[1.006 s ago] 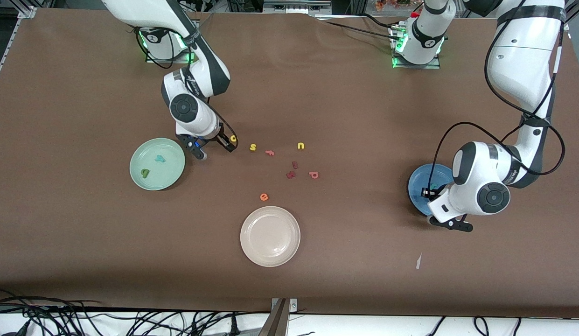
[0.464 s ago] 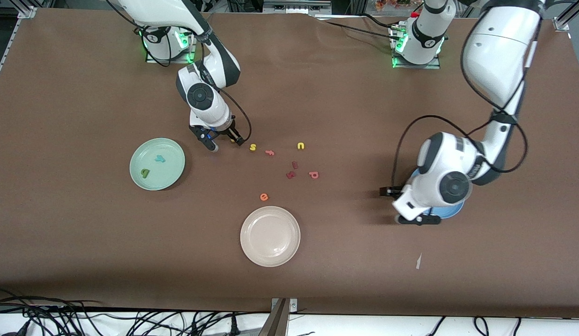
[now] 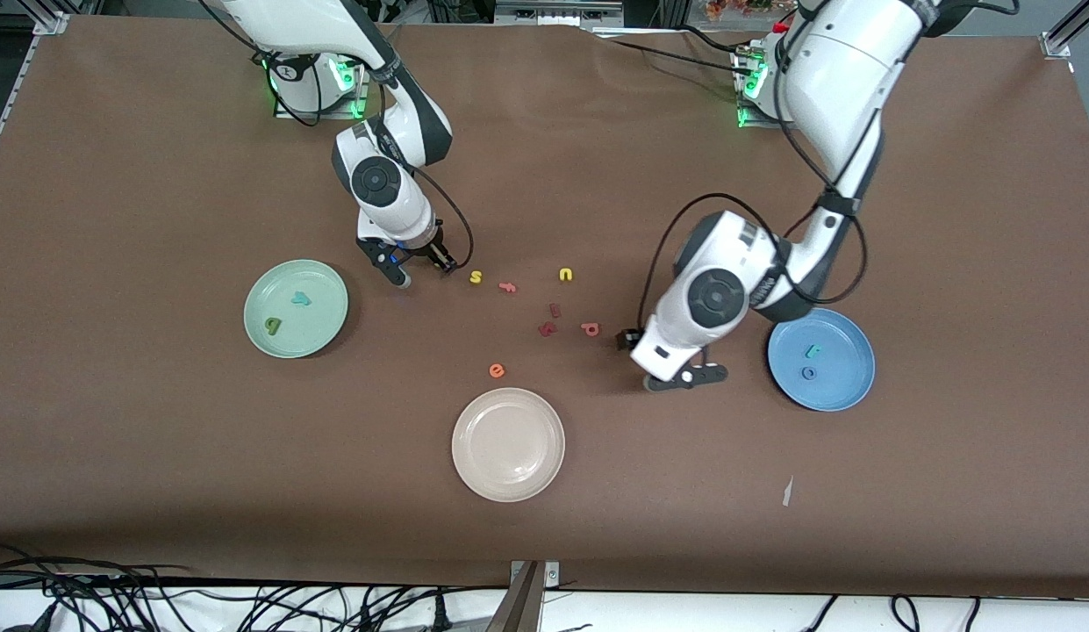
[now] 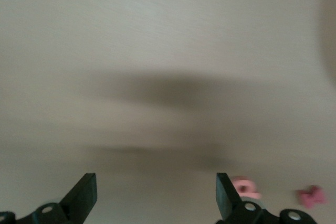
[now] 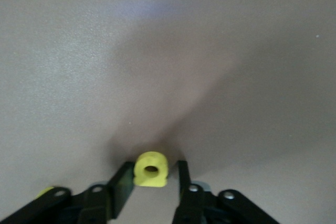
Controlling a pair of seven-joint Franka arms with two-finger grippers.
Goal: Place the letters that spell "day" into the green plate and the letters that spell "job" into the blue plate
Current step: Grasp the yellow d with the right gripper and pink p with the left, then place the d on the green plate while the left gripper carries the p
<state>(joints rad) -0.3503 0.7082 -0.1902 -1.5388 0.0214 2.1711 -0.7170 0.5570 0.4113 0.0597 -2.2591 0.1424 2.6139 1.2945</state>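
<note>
On the table I see the green plate (image 3: 296, 308) holding "d" (image 3: 273, 326) and "y" (image 3: 300, 298), the blue plate (image 3: 820, 359) holding "j" (image 3: 812, 351) and "o" (image 3: 808, 373). My left gripper (image 3: 649, 358) gapes wide beside the pinkish-red "b" (image 3: 590, 329); my right gripper (image 5: 151, 182) pinches the yellow "a" (image 5: 150, 169).

Brown surface (image 3: 158, 439). Mint-green plate (image 3: 325, 290), sky-blue plate (image 3: 847, 338), cream-white plate (image 3: 474, 470). Yellow "a" (image 5: 150, 169); pinkish-red "b" (image 3: 590, 329); orange "e" (image 3: 497, 370).
</note>
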